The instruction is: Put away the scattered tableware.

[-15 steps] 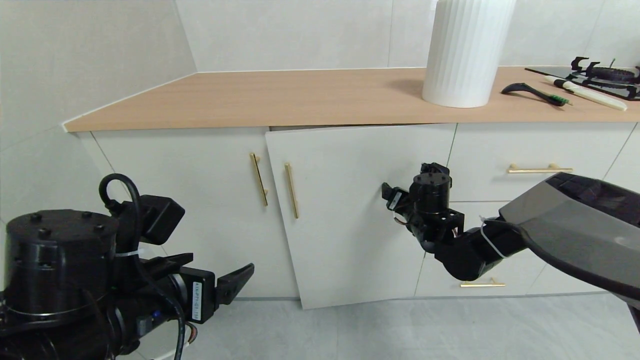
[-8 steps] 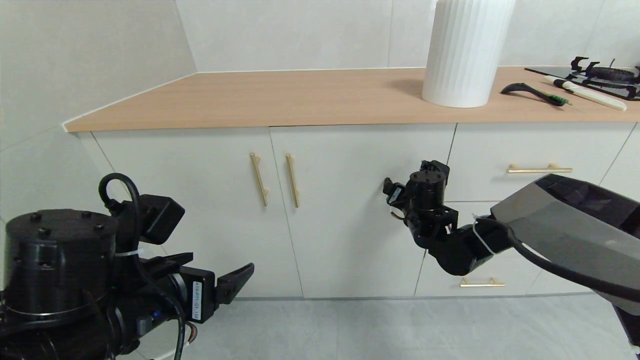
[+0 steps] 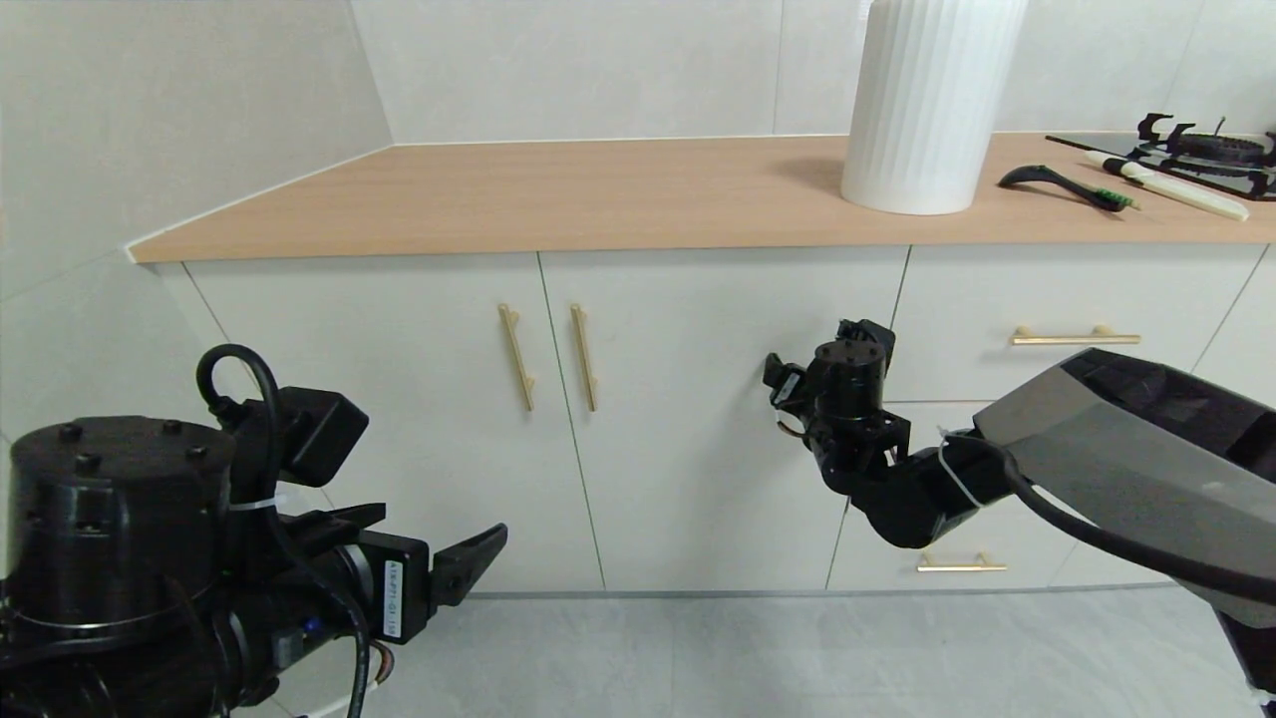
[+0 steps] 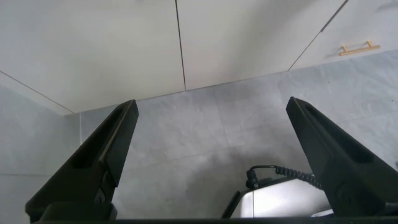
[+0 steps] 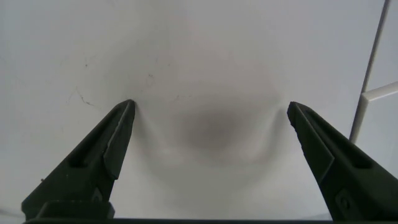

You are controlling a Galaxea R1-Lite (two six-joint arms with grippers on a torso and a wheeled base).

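Flat white cabinet door (image 3: 698, 419) now closed flush, right fingers (image 5: 99, 155) spread facing it, left fingers (image 4: 99, 155) spread above grey tiled floor (image 4: 199, 137)

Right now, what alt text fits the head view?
Right gripper, open, close against a closed white cabinet door. Above, a wooden countertop carries a ribbed white vase, black spoon and knife. Left gripper hangs open, low left.

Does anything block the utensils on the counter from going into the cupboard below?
Yes: the cupboard door is shut, and the right hand is open, close to its face. The black spoon and white knife lie on the counter.
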